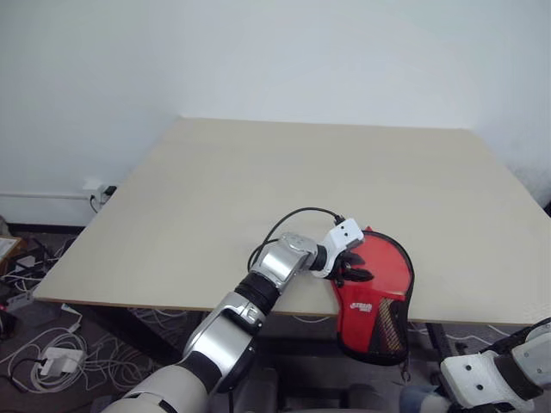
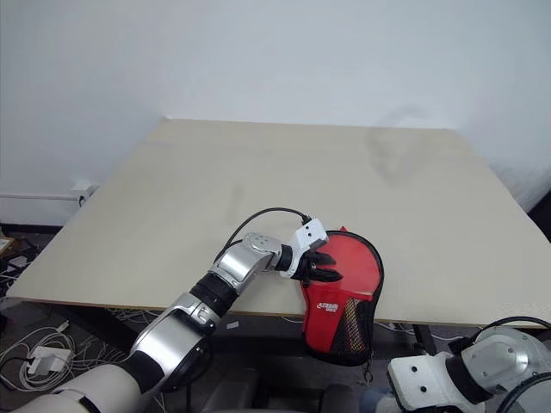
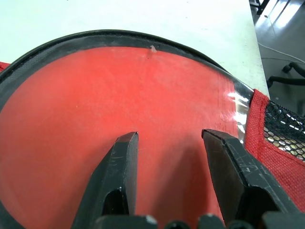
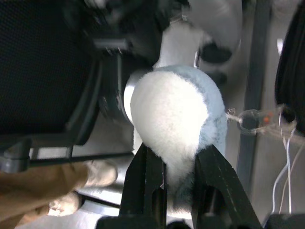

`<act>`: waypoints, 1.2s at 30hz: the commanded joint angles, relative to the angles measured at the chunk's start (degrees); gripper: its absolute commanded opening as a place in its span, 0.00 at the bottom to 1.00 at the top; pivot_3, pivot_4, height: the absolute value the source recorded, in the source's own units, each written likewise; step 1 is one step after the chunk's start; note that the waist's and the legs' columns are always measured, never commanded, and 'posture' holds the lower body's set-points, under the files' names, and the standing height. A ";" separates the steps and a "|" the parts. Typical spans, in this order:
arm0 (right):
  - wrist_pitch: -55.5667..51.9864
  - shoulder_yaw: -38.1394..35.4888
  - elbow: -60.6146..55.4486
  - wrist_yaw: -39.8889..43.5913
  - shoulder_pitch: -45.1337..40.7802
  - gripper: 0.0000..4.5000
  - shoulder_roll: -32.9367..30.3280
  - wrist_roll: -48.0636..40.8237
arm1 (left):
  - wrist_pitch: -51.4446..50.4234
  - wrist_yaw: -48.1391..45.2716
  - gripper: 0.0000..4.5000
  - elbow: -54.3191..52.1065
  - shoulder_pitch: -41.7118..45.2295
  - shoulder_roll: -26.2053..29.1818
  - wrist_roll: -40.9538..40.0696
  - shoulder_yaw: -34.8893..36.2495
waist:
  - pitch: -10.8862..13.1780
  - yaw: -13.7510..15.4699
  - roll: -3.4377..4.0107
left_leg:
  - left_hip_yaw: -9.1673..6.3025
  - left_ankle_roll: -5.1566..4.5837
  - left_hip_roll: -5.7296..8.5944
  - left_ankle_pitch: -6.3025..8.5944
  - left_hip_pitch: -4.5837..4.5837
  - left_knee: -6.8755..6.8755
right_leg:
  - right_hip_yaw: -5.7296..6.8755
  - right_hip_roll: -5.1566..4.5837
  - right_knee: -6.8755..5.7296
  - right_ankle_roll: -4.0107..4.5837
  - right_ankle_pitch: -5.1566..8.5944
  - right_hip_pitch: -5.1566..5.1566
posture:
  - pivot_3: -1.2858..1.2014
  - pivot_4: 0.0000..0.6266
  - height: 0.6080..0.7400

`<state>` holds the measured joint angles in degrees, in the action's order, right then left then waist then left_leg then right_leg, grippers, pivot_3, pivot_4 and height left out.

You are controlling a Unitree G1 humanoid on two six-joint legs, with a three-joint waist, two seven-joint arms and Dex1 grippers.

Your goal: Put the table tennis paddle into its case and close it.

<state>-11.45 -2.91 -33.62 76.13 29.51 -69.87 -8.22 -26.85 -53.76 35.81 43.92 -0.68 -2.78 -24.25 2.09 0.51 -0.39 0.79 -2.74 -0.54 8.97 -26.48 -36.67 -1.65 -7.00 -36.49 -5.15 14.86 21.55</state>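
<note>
At the worktop's [image 1: 258,172] near edge lies the red case [image 1: 379,297], its narrow end overhanging; the left hand [image 1: 351,268] rests on it, fingers parted, gripping nothing. The right hand [image 4: 178,191], nearly closed, holds a fluffy, pale object.

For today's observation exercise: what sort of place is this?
Probably a robotics lab or workshop: a plain wooden table against a bare white wall, with loose cables and power adapters on the floor.
</note>
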 commanded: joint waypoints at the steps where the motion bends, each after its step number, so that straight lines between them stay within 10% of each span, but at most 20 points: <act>1: -2.81 -0.88 0.99 -1.52 -2.75 0.27 0.80 -0.96 | -1.00 0.34 0.49 1.70 -0.06 0.53 1.86 -0.84 | 0.00 0.02 0.00 | -0.01 0.00 0.00 0.00 0.00 0.00 | 0.06 -0.01 0.00 0.01 0.00 -0.01 | 0.52 0.00 0.81; 6: -4.95 -4.10 0.04 -0.45 -4.44 0.64 0.68 -4.35 | -0.45 0.23 0.49 2.23 0.07 0.53 2.04 -0.89 | 0.00 0.03 0.01 | -0.06 0.00 0.00 0.00 0.00 -0.03 | 0.26 -0.01 -0.01 0.01 -0.01 -0.03 | 0.52 0.00 0.81; 20: -19.77 -9.46 0.77 -6.16 -19.14 0.64 3.78 -16.64 | 2.87 -0.33 0.49 3.57 1.86 3.14 1.99 0.82 | 0.02 -0.33 -0.02 | -0.09 0.02 -0.11 0.01 0.01 -0.04 | 0.73 -0.21 0.00 0.07 -0.05 -0.05 | 0.52 0.00 0.81; 36: -21.72 -5.28 13.34 -22.97 -35.70 0.64 20.47 -15.57 | 3.03 -19.55 0.49 -30.41 -7.12 27.94 -7.37 6.88 | 0.30 -0.32 0.19 | 0.06 0.07 -0.18 -0.01 -0.11 0.17 | 0.77 -0.11 -0.05 0.31 -0.21 0.24 | 0.52 0.00 0.81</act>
<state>-34.43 -6.86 -20.47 53.92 -4.42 -49.09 -24.09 -22.68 -71.35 10.01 37.18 25.74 -8.00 -18.90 2.39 0.19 -0.21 0.85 -2.67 -0.73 8.96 -26.59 -36.50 -0.88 -7.10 -36.59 -4.85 14.65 21.80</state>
